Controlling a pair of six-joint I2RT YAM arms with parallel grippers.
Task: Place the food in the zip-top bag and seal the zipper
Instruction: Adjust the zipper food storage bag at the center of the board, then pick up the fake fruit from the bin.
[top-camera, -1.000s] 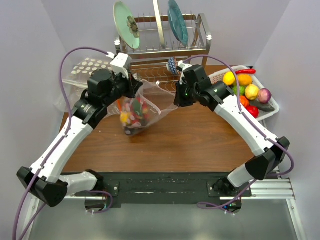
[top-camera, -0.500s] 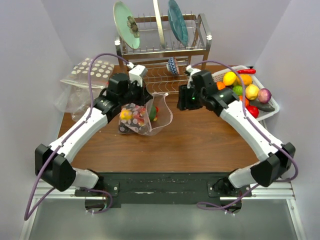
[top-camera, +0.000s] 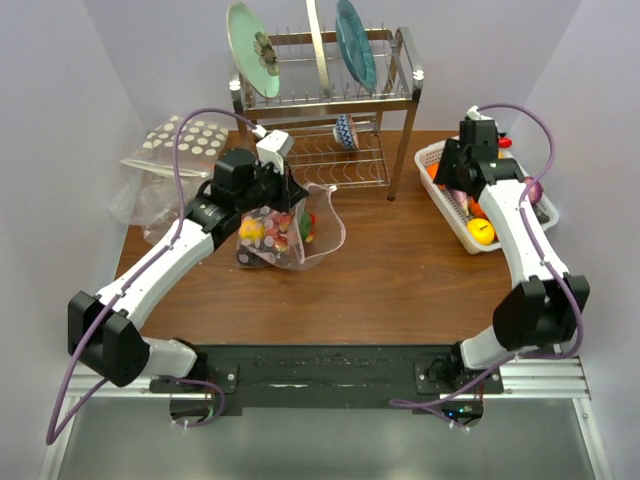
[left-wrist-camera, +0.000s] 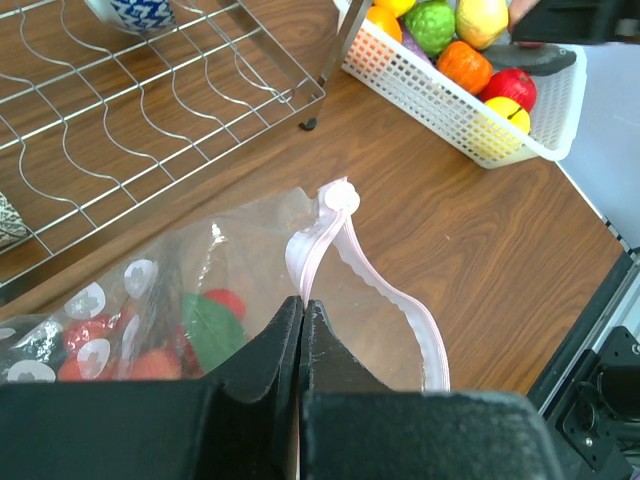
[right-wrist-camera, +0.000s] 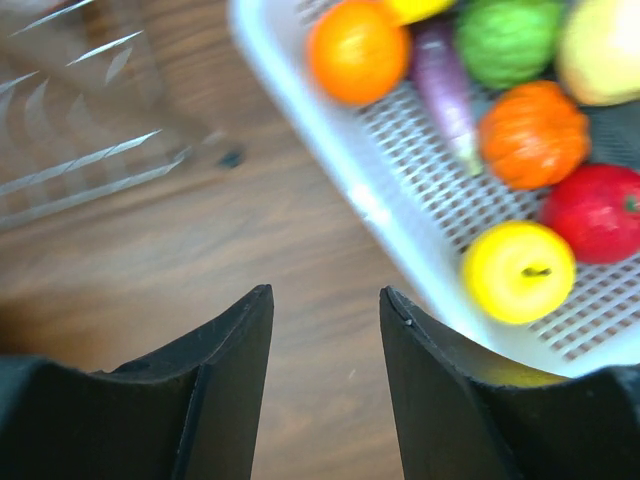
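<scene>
Behind the zip-top bag (top-camera: 292, 242), dish rack (top-camera: 325, 155).

- A robot lab cell: plain panel walls (top-camera: 60, 110) box in a wooden worktop (top-camera: 400, 280), with an aluminium rail (top-camera: 545, 378) along its near edge.
- Mock-kitchen props: dish rack (top-camera: 325, 100) with plates (top-camera: 252, 48), basket (top-camera: 447, 207) of toy food (top-camera: 482, 232).

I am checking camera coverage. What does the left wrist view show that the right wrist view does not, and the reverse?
Only left wrist: the clear bag with its pink zipper, pinched by the shut left fingers. Only right wrist: that the right fingers stand open and empty. Both: the white basket of toy food, and the wooden table.
</scene>
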